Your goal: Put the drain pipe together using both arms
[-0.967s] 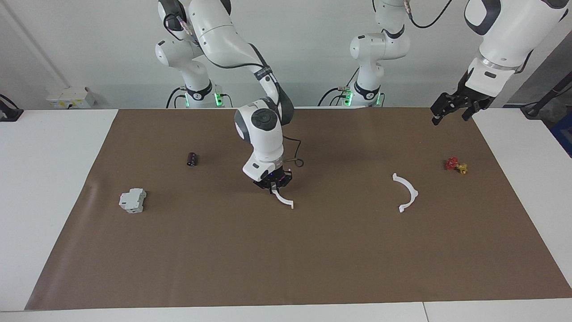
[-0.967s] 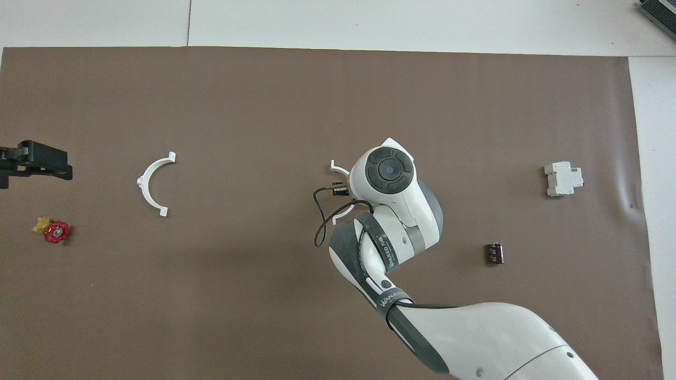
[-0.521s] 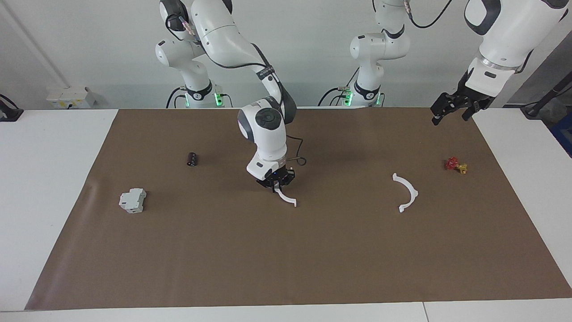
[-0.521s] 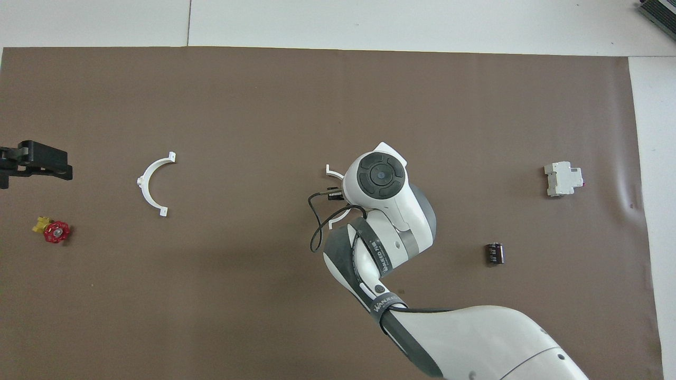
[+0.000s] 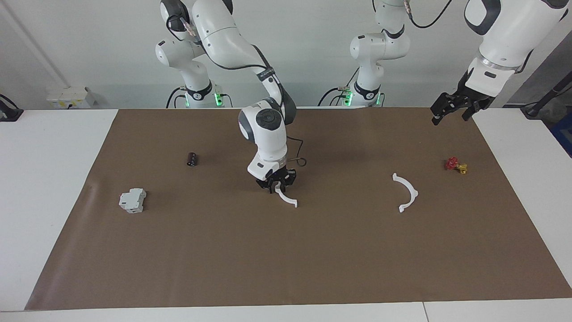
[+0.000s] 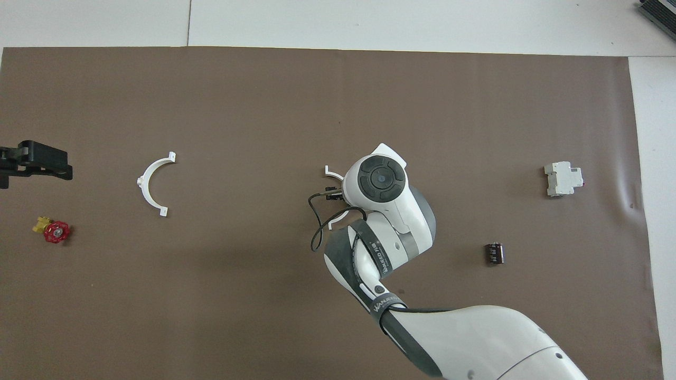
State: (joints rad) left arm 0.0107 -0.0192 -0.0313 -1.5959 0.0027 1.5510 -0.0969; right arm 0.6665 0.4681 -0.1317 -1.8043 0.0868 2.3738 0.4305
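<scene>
The right claw (image 5: pixel 278 184) grips one white half-ring (image 5: pixel 286 197) mid-counter; the other half-ring (image 5: pixel 406 192) lies apart. The left claw (image 5: pixel 451 108) hovers unclenched.

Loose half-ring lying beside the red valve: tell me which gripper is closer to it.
Left. The left gripper hangs above the mat near the loose half-ring; the right gripper is mid-table, at the other half-ring.

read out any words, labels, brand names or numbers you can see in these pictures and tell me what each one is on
"WANJEED": white print on the black cable strap around the right arm, in the overhead view; the last letters are unsure.
A second strap lower on the same arm bears the same kind of print, too small to read.
Nothing legible on the grey-white block, the small dark part, the red-and-yellow valve or the half-rings.
</scene>
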